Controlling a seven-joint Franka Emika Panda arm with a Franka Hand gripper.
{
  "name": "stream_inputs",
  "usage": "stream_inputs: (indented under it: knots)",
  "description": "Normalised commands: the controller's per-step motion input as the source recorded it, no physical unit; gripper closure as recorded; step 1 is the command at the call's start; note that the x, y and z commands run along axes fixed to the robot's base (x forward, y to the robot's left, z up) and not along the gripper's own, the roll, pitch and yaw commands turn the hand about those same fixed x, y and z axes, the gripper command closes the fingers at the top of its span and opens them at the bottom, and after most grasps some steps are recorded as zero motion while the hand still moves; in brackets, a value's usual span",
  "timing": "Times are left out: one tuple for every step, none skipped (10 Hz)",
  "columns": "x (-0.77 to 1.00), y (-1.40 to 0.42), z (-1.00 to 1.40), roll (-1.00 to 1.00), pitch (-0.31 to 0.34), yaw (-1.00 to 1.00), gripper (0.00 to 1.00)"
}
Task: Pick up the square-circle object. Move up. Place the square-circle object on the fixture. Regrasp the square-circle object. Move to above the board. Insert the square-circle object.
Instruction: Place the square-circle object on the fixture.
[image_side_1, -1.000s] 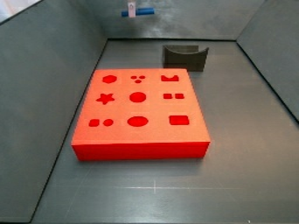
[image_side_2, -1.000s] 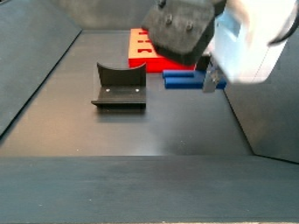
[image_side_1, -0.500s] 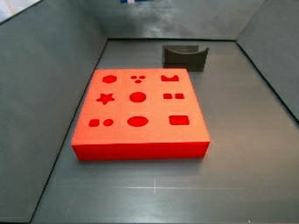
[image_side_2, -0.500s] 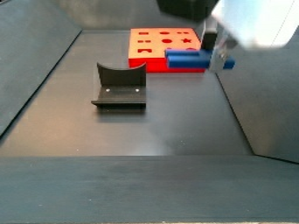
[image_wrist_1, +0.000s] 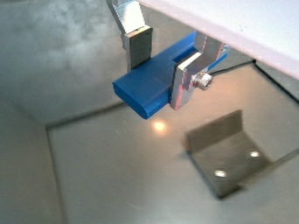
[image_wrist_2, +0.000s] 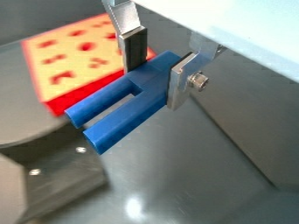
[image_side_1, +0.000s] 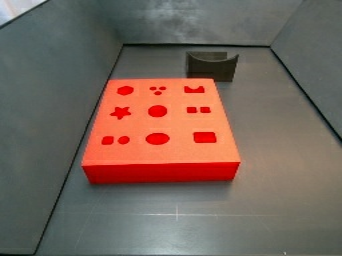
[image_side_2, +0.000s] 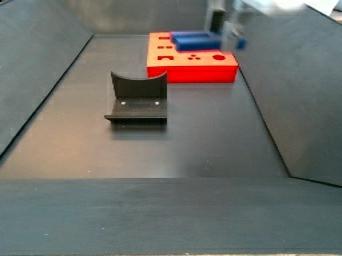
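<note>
The square-circle object (image_wrist_1: 142, 89) is a small blue block hanging in the air, and my gripper (image_wrist_1: 163, 59) is shut on it in both wrist views, one silver finger (image_wrist_2: 135, 45) on each side. Below it in a wrist view lie the red board (image_wrist_2: 68, 58) and the dark fixture (image_wrist_2: 45, 180). In a side view the gripper (image_side_2: 225, 30) holds the blue block (image_side_2: 197, 41) high over the floor beside the fixture (image_side_2: 136, 98), short of the board. The gripper is out of view in a side view that shows only the board (image_side_1: 160, 168) and the fixture (image_side_1: 211, 65).
Grey walls (image_side_1: 67, 60) enclose the dark floor (image_side_2: 174, 150) on all sides. The fixture (image_wrist_1: 228, 149) stands on the floor apart from the board.
The gripper has risen with the blue block in it. It has left the top of one side view and climbed toward the upper edge of the other.
</note>
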Motion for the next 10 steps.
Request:
stream_inputs:
  knots:
    - [1.00, -0.88, 0.04, 0.03, 0.015, 1.00, 1.00]
    - [1.00, -0.75, 0.03, 0.04, 0.020, 1.00, 1.00]
    - [1.00, -0.62, 0.02, 0.04, 0.024, 1.00, 1.00]
    - [1.00, -0.53, 0.01, 0.04, 0.027, 1.00, 1.00]
    - [1.00, -0.36, 0.00, 0.04, 0.035, 1.00, 1.00]
    - [0.89, -0.26, -0.01, 0.05, 0.040, 1.00, 1.00]
    - [0.73, -0.14, -0.01, 0.05, 0.049, 1.00, 1.00]
    - [0.65, -0.10, -0.01, 0.06, 0.054, 1.00, 1.00]
    - [0.49, -0.06, -0.01, 0.06, 0.068, 1.00, 1.00]
    - [0.37, -0.04, -0.01, 0.06, 0.080, 1.00, 1.00]
